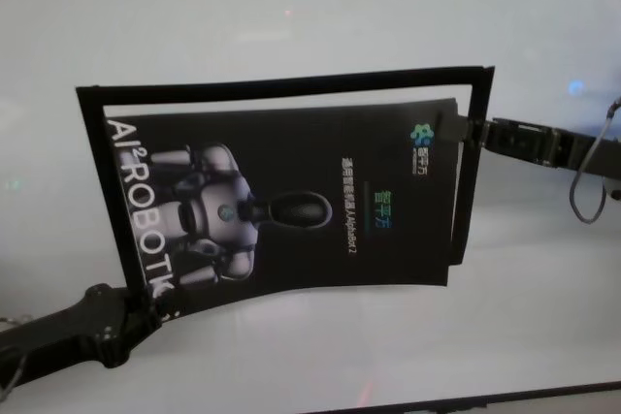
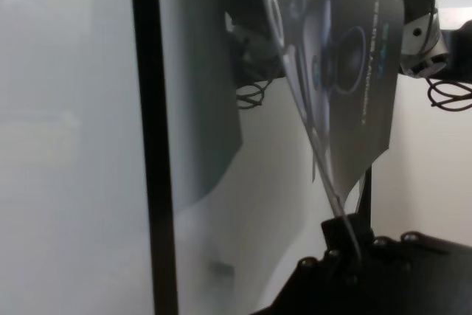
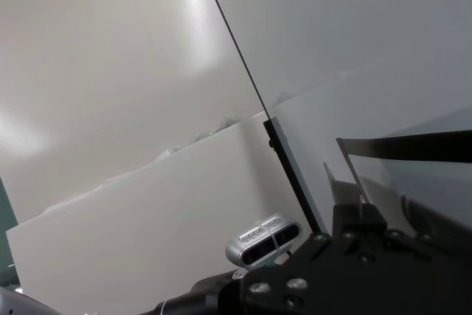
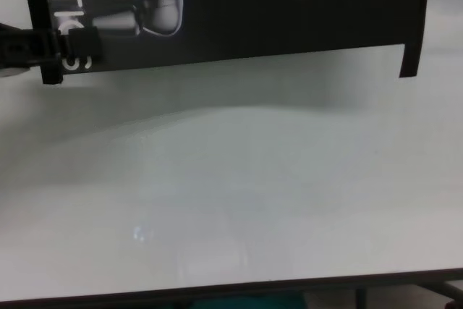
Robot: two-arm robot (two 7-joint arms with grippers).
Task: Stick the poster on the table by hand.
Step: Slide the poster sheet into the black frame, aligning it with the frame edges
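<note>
The poster [image 1: 291, 201] is a black glossy sheet with a grey-white robot picture and white letters. It is held between both grippers, slightly bowed, over the white table [image 1: 291, 7]. Narrow black strips [image 1: 291, 79] run along its far, left and right sides. My left gripper [image 1: 160, 302] is shut on the poster's near left corner, by the big letters; it also shows in the chest view [image 4: 72, 41]. My right gripper [image 1: 466, 131] is shut on the far right corner. In the left wrist view the poster [image 2: 354, 57] rises from my left gripper [image 2: 346, 245].
The table's near edge [image 4: 217, 293] is a thin dark line, with bare white top [image 4: 239, 200] between it and the poster. A grey cable loop [image 1: 587, 191] hangs from my right arm. The right wrist view shows my right gripper [image 3: 361, 215] gripping a thin sheet edge.
</note>
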